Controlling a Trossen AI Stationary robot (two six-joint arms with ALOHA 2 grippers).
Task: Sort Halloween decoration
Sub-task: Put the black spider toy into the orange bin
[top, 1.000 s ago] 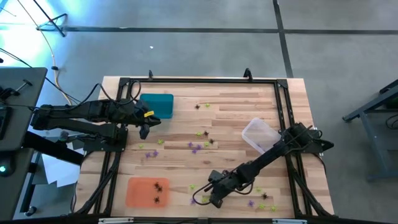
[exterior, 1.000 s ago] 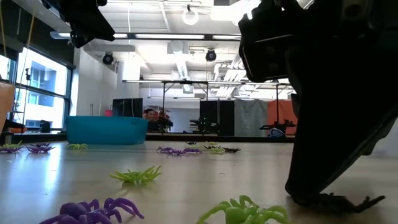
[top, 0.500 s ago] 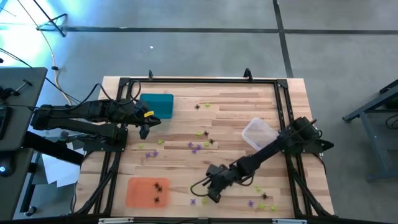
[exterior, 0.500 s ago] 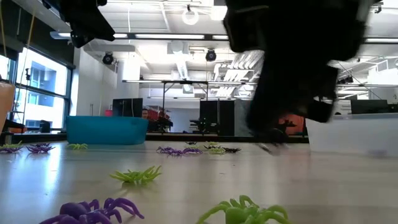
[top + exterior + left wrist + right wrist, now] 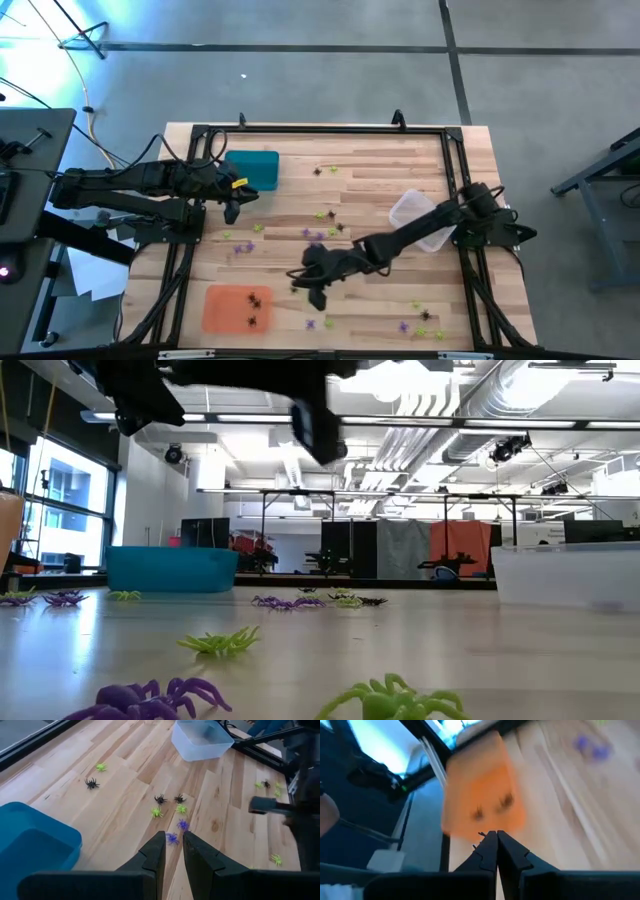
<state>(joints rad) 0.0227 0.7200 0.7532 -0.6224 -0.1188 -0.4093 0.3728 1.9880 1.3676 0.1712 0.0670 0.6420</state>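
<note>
Tiny plastic spiders in black, yellow-green and purple lie scattered on the wooden table, a cluster at mid-table point(image 5: 318, 236) and more by the near right edge point(image 5: 420, 318). My right gripper point(image 5: 316, 292) hangs above the table just right of the orange tray point(image 5: 238, 307), shut on a black spider point(image 5: 480, 835). Three black spiders lie in that tray. My left gripper point(image 5: 232, 207) waits beside the teal tray point(image 5: 252, 168), its fingers slightly apart point(image 5: 174, 845), touching nothing. My right gripper pinches a black spider between its two fingertips; only thin dark legs point(image 5: 480, 835) stick out beside the tips, the body is hidden between them. The fingers slant down toward the table's left. The spider is lifted clear of the table.
A clear tray point(image 5: 420, 218) stands at the table's right, under my right arm. A black frame point(image 5: 320, 128) runs around the table edge. Yellow-green and purple spiders point(image 5: 220, 643) lie near the low camera. Bare wood shows between the orange tray and the teal tray.
My right gripper, shut the whole time, has risen from the table by the near edge and swung left toward the orange tray. The black spider it stood on has gone up with it, off the table.
</note>
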